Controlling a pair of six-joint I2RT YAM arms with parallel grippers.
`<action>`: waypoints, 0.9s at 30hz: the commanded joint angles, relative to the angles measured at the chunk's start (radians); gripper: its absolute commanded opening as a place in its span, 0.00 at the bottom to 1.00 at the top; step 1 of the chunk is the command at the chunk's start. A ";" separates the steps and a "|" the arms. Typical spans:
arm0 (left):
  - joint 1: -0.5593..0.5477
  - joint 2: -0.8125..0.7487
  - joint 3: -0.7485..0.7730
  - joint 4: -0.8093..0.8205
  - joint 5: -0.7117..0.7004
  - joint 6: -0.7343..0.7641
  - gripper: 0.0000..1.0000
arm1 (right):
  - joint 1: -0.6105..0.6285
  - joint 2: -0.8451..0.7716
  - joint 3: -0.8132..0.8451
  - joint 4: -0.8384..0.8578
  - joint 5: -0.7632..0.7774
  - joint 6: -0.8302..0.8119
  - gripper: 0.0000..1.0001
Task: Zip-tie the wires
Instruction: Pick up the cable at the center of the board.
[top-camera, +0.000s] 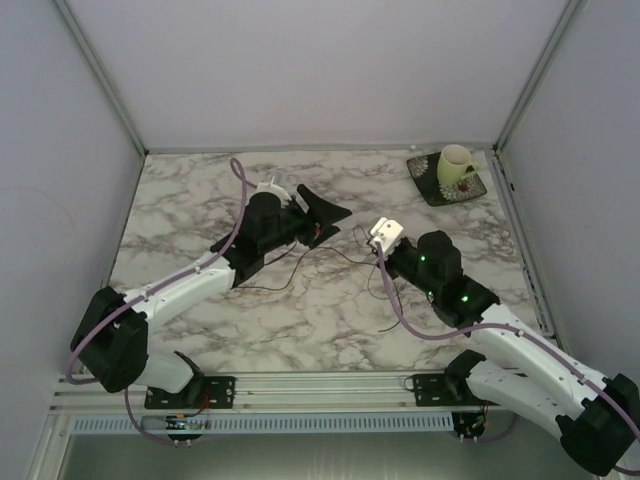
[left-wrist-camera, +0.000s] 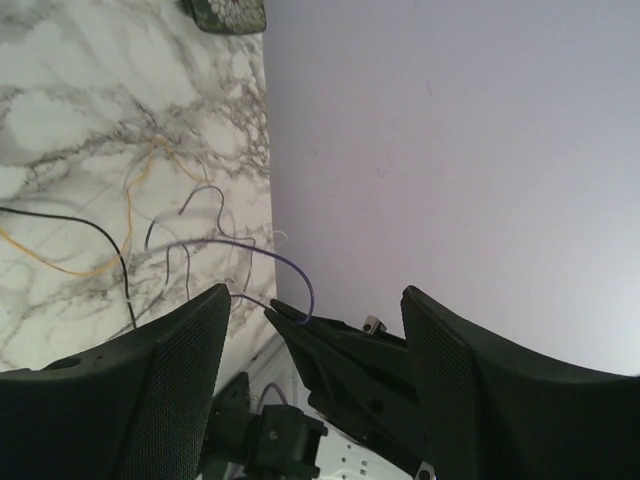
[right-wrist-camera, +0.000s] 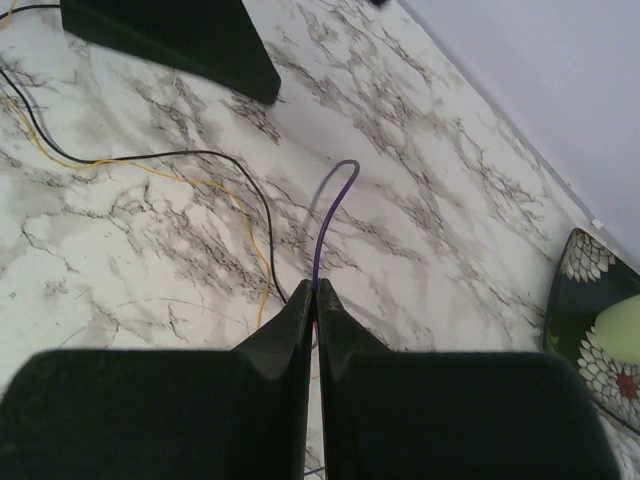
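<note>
High above the marble table (top-camera: 190, 200), the left gripper (top-camera: 322, 206) hovers with its jaws spread wide at centre frame, just up-frame of the wires (top-camera: 318, 257). These sprawl in loose loops mid-table, and their long run lies roughly left to right between the two arms. The right gripper (right-wrist-camera: 315, 292), jaws pressed together, pinches a purple strand (right-wrist-camera: 336, 192) that rises from its tips in a narrow loop toward the top of the wrist view. From overhead the strand ends are too fine to trace. At upper right, a cup (top-camera: 456, 163) sits on a patterned saucer (top-camera: 437, 190), which the right wrist view cuts off at its edge.
</note>
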 joint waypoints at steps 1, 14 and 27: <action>-0.026 0.020 -0.019 0.113 0.068 -0.082 0.71 | 0.028 0.035 0.062 0.071 -0.023 -0.012 0.00; -0.071 0.109 -0.017 0.243 0.068 -0.142 0.51 | 0.112 0.083 0.077 0.111 -0.010 -0.021 0.00; -0.008 0.067 -0.016 0.234 -0.003 -0.040 0.09 | 0.116 -0.002 0.030 0.010 0.021 0.010 0.00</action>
